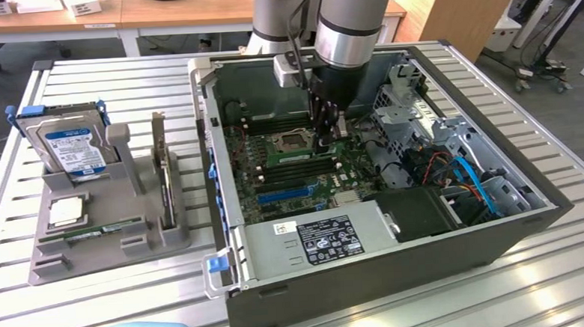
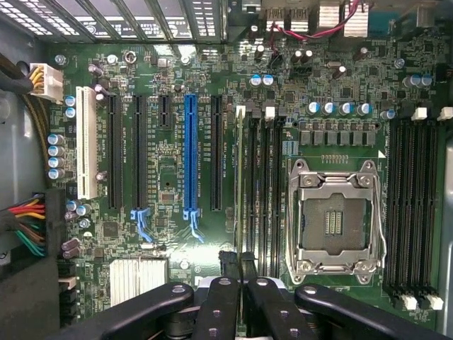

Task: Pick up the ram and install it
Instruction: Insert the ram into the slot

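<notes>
In the wrist view the ram [image 2: 241, 177] appears edge-on as a thin pale-green strip. It runs along the first memory slot, between the black expansion slots and the empty processor socket [image 2: 334, 219]. My gripper [image 2: 239, 278] is shut on the ram's near end, one black finger on each side of it. Whether the ram is seated in the slot or just above it, I cannot tell. In the exterior view the gripper [image 1: 328, 129] reaches straight down into the open computer case [image 1: 378, 275], right beside the socket [image 1: 293, 141], and the ram shows as a green stick with the fingers at its end.
A grey fixture [image 1: 96, 252] stands at the exterior view's left of the case. It holds a blue-labelled hard drive [image 1: 71, 149], a square silver processor chip [image 1: 64, 211] and a green stick [image 1: 101, 233]. Inside the case are a power supply [image 1: 321, 240], drive cages and cables [image 1: 473, 180].
</notes>
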Robot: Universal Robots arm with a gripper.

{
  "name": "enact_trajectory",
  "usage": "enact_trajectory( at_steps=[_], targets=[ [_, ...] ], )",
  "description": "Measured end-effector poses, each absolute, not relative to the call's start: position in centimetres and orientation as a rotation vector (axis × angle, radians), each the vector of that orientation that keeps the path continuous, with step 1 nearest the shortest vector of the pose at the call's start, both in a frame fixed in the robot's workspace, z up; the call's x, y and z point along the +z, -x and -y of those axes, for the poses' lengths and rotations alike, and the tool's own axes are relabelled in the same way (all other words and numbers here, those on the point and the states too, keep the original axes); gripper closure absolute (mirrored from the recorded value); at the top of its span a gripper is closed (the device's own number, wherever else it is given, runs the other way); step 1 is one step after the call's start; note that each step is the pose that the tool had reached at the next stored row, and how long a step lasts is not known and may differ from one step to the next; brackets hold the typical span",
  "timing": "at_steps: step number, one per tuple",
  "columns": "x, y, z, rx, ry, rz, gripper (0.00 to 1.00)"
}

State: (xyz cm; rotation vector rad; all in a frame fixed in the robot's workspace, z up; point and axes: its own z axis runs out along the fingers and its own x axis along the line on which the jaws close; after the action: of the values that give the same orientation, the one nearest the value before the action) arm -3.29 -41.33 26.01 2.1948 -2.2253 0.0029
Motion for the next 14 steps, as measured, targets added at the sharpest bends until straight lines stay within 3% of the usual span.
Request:
enact_trajectory(
  at_steps=[14],
  targets=[
    [25.44, 3.29, 41.1, 0.003, -2.195, 2.225, 0.88]
  ],
)
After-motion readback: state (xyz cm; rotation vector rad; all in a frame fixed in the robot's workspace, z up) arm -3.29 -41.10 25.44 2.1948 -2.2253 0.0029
